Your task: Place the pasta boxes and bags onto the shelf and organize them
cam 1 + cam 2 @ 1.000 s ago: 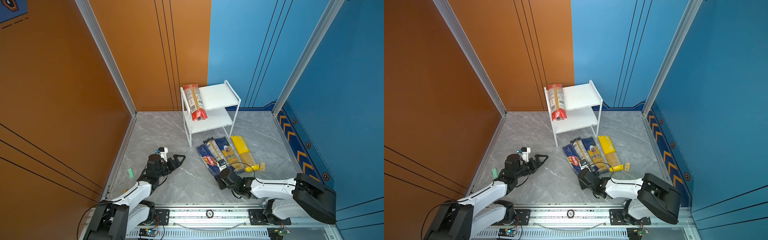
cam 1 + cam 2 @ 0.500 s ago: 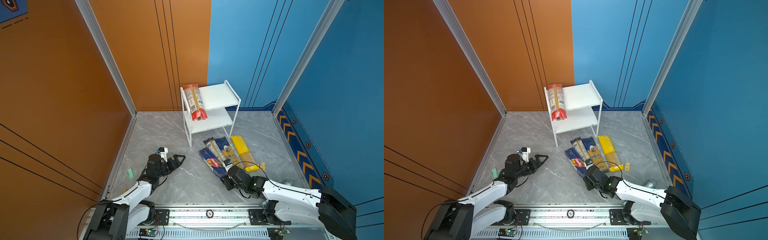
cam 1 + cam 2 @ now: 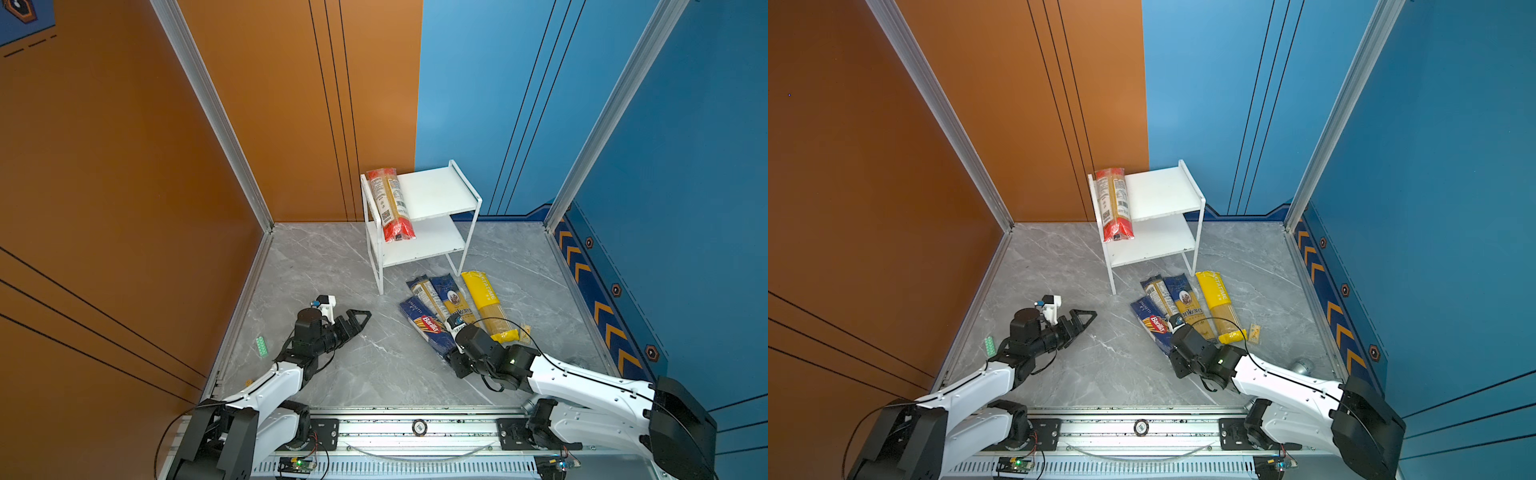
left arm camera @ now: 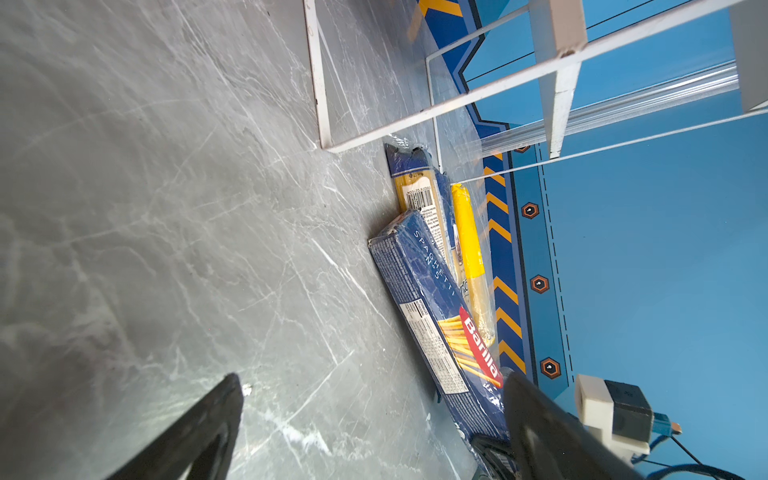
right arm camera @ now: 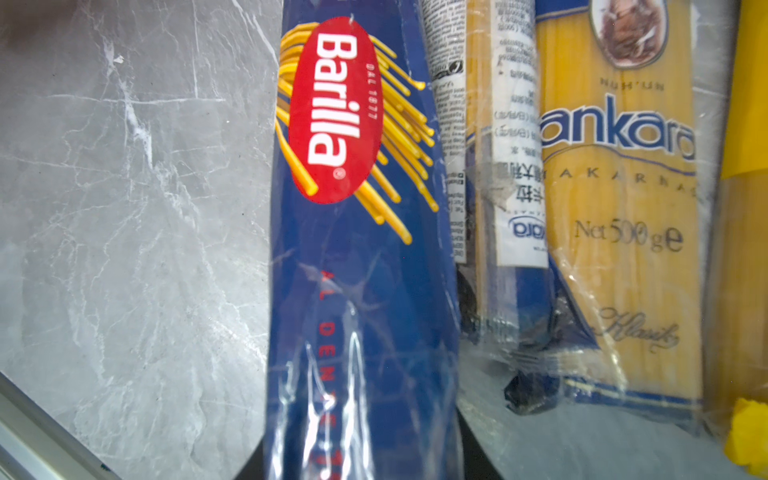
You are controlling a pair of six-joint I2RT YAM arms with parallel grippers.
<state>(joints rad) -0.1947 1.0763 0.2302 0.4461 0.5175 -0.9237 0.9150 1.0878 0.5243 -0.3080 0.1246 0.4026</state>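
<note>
Four spaghetti packs lie side by side on the grey marble surface [image 3: 374, 374], just in front of the white two-tier shelf [image 3: 440, 195]: the dark blue Barilla box [image 3: 428, 326] farthest left, then the clear pack with dark-blue label [image 3: 423, 293], the blue-yellow portrait pack [image 3: 452, 298] and the bright yellow pack [image 3: 484, 299]. They lie close, the left three touching. The fifth, the red-ended clear pack [image 3: 390, 203], rests on the shelf's top board along its left edge, its red end jutting past the front. The right fingers [image 5: 473, 465] pinch the near end of the Barilla box, one dark finger on each long side; whether that end is lifted off the surface cannot be told. The left fingers [image 4: 536, 419] are spread wide and hold nothing, low over the surface to the left of the packs, pointing towards them. A small green piece [image 3: 262, 346] lies by the left wall, well apart from everything else.
</note>
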